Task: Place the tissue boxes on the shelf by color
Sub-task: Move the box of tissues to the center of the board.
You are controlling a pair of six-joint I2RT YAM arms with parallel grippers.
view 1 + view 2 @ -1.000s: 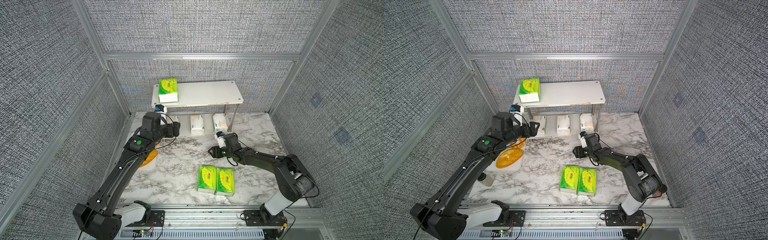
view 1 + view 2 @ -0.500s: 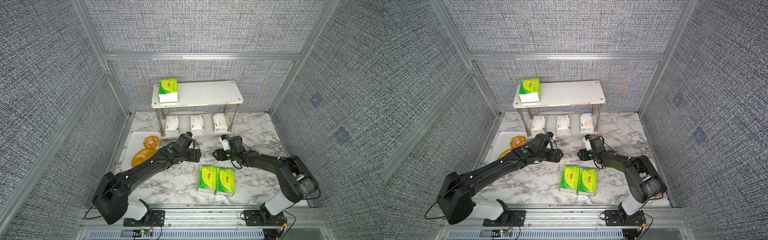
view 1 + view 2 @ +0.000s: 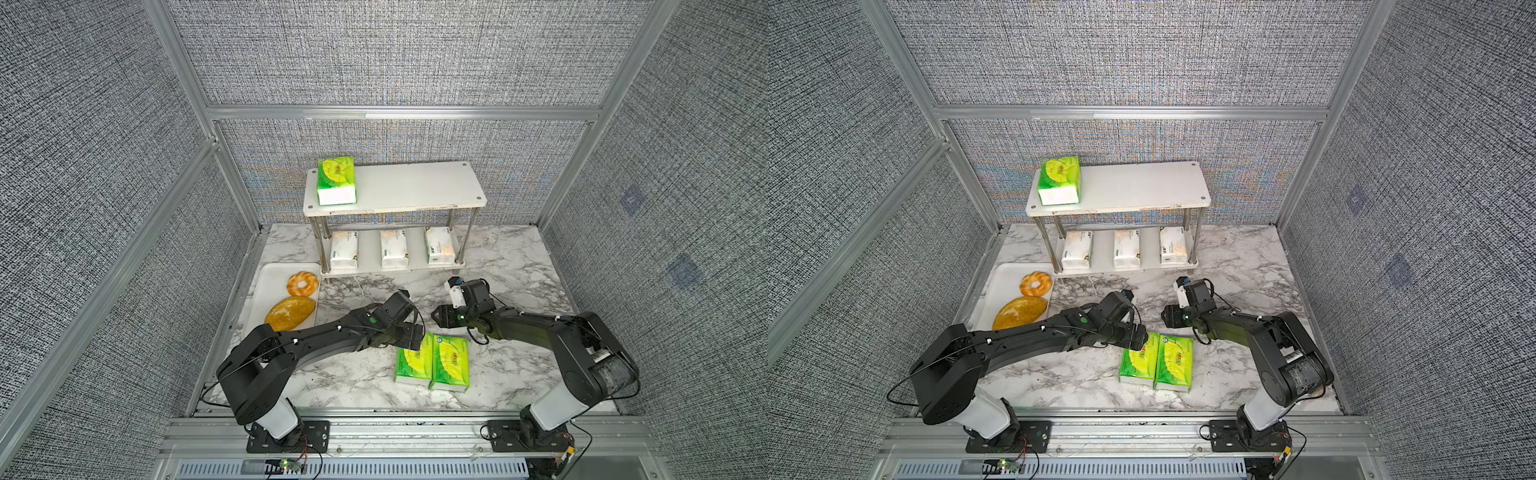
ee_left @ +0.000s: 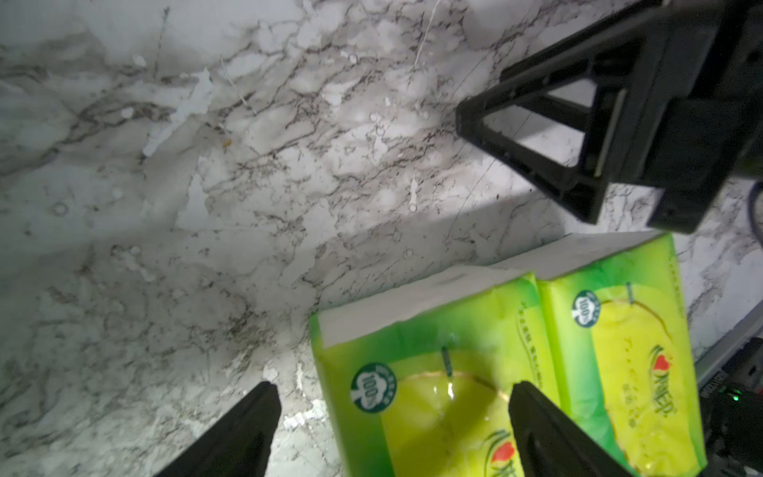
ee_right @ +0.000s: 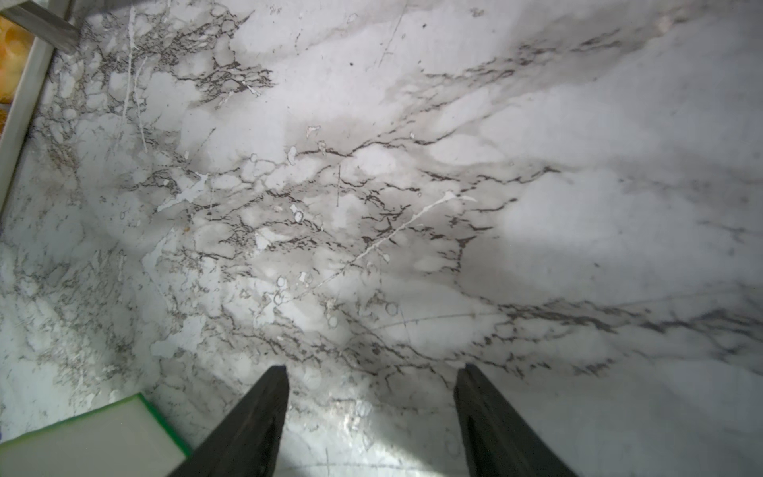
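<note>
Two green tissue boxes (image 3: 412,365) lie side by side, touching, near the front of the marble desk (image 3: 332,378). The left tool (image 4: 392,396) hovers at the far end of one, fingers apart, gripping nothing. The right tool (image 5: 371,373), also spread and empty, hangs over bare desk just beside them. A third green box (image 3: 336,180) sits on the shelf (image 3: 415,183) top board, and three white boxes (image 3: 393,248) line the lower board.

White two-tier metal-legged shelf (image 3: 415,187): green-yellow soft tissue pack (image 3: 336,185) on top tier, left end; three white-peach tissue packs (image 3: 394,248) in row on lower tier; two green-yellow packs (image 3: 450,361) touching side by side, well in front of shelf.
</note>
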